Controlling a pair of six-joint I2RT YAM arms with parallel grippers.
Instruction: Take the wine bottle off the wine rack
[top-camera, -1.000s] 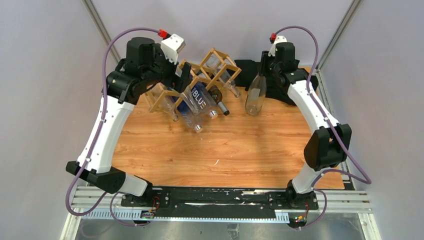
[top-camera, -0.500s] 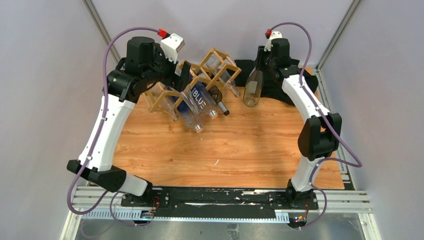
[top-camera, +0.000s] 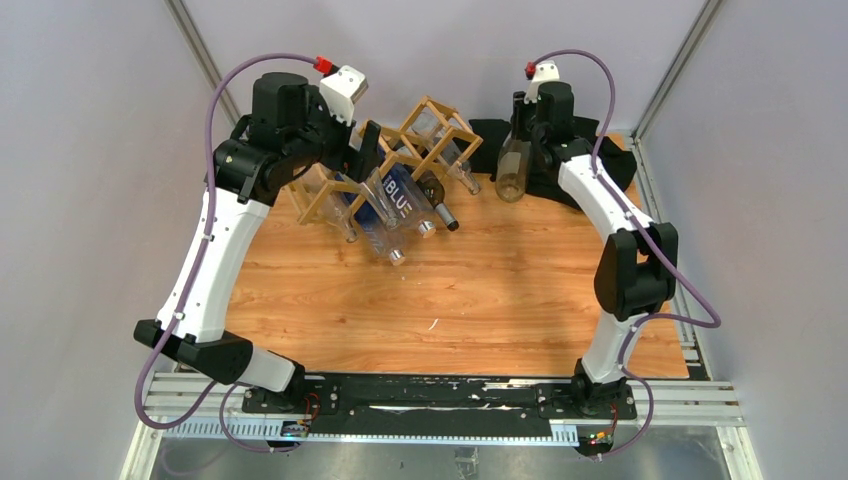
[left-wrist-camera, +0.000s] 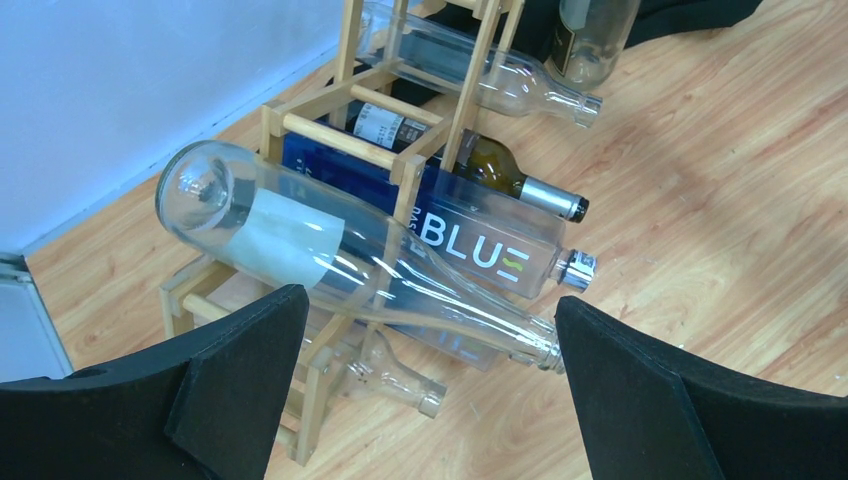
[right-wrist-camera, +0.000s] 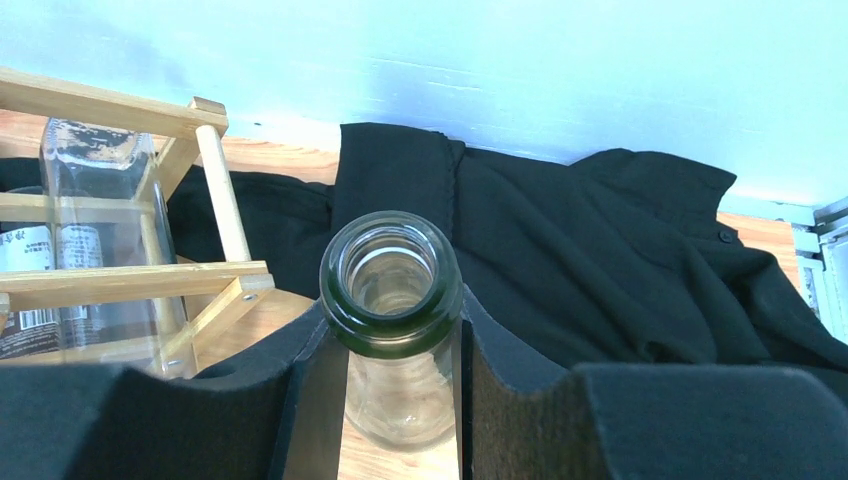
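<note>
Right hand (right-wrist-camera: 396, 395): clamped on neck of wine bottle (top-camera: 512, 168); bottle upright, long axis vertical, apart from wine rack (top-camera: 432, 122), on its right. Left hand (left-wrist-camera: 430, 335): spread wide above rack's left end.

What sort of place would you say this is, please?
Probably a robotics lab cell: two robot arms bolted to an aluminium rail, plain enclosing walls, and a wine rack staged on a wooden table.

Bright, even light — soft shadows, sharp.

rack: light natural-wood lattice wine rack (left-wrist-camera: 345, 142) is looking matt, smooth
bottle: clear green-rimmed glass wine bottle (right-wrist-camera: 392, 338) is gleaming glossy
cloth: black creased cloth (right-wrist-camera: 600, 250) is looking matt
</note>
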